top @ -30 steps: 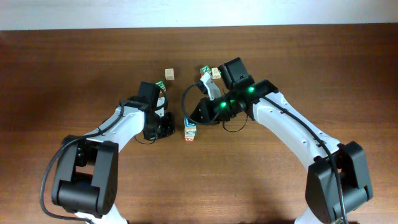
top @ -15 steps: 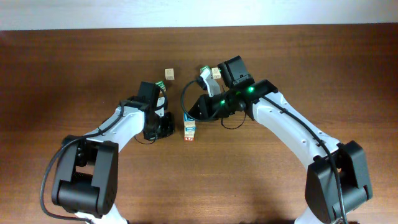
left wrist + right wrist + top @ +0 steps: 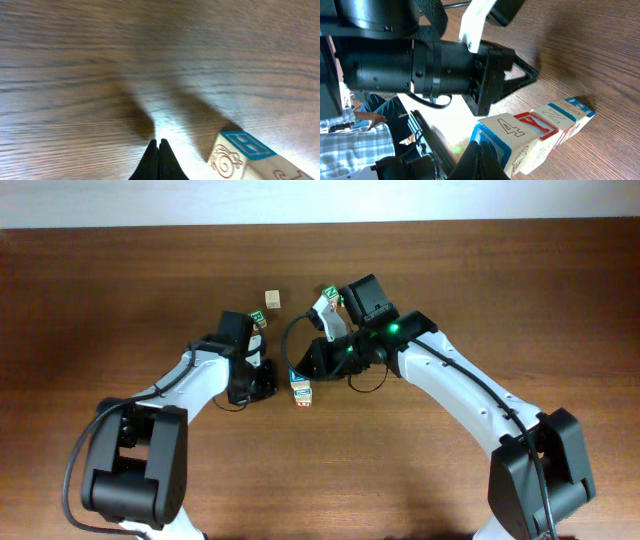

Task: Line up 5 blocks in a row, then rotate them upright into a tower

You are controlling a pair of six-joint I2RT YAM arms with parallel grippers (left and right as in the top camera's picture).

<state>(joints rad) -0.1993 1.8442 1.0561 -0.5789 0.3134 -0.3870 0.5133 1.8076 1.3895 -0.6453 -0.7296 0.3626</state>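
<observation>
Overhead: blocks (image 3: 303,393) far from table (image 3: 520,310) edges.

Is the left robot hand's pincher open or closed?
Shut. In the left wrist view, the left gripper has its two black jaws pressed together with no gap, and nothing is held between them.

Dark wood-grain table (image 3: 120,280). At centre, tower of blocks (image 3: 301,388) stacked upright: blue face at the top, red at the bottom. Lone pale block (image 3: 271,299) farther back, left of the tower. Green-printed block (image 3: 327,292) far, right of it, apart.
</observation>
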